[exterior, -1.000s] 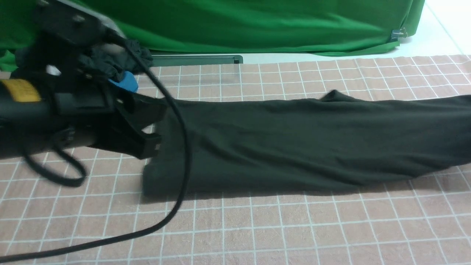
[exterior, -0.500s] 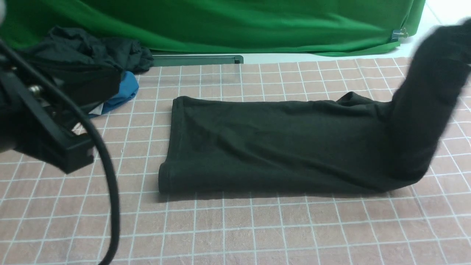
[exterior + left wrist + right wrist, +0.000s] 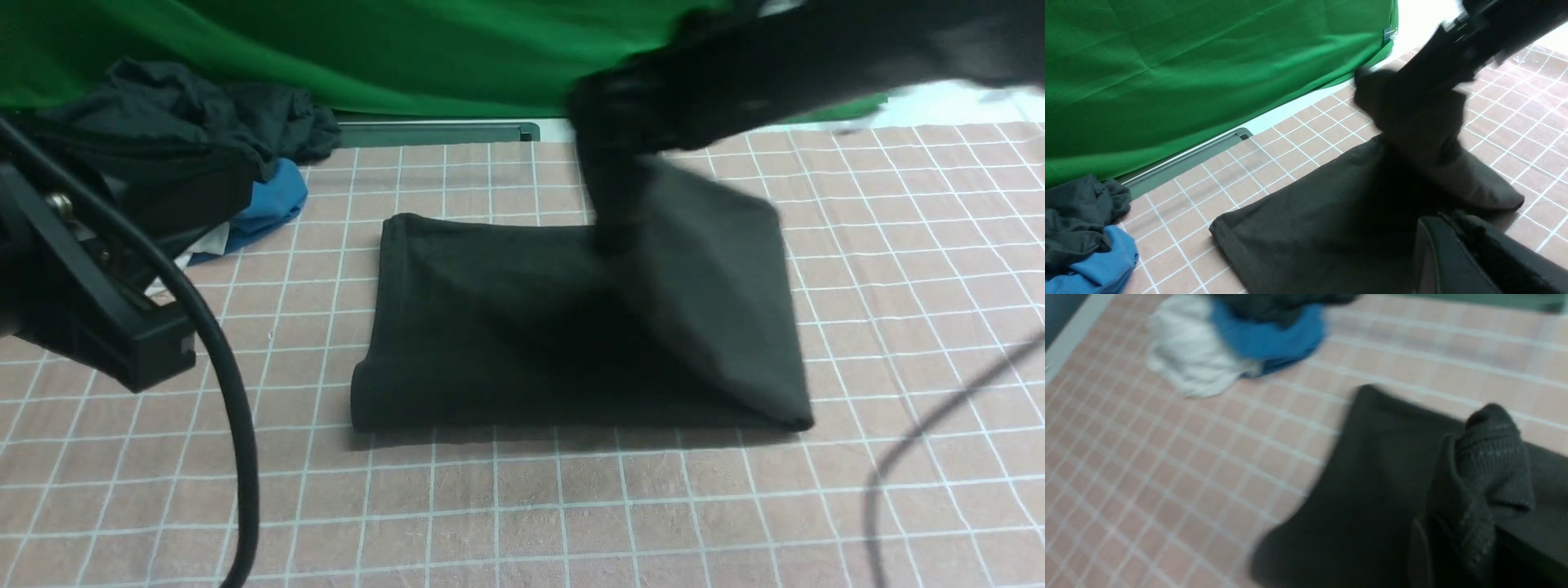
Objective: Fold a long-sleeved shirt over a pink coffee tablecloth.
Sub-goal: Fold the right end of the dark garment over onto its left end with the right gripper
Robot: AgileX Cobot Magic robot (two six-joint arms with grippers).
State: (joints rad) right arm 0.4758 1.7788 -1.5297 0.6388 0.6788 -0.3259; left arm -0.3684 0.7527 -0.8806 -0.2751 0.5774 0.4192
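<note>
The black long-sleeved shirt [image 3: 506, 327] lies as a folded band on the pink coffee tablecloth [image 3: 571, 506]. Its right part is lifted and slopes up from a crease [image 3: 784, 408] toward the middle. My right gripper [image 3: 612, 233], blurred, is shut on that lifted end above the shirt's middle; the right wrist view shows a ribbed edge [image 3: 1488, 465] bunched at the right gripper [image 3: 1457, 539]. The left gripper [image 3: 155, 351] hangs shut and empty to the left of the shirt, apart from it. In the left wrist view the left gripper [image 3: 1453, 222] has its jaws pressed together.
A pile of dark garments [image 3: 204, 139] with a blue one [image 3: 273, 200] and a white one [image 3: 1188, 355] sits at the back left. A green backdrop [image 3: 449, 57] hangs behind. Black cables loop down at the left [image 3: 233, 425] and right [image 3: 922, 433].
The left gripper drew back left. The right gripper raised the right end and swept it leftward over the middle.
</note>
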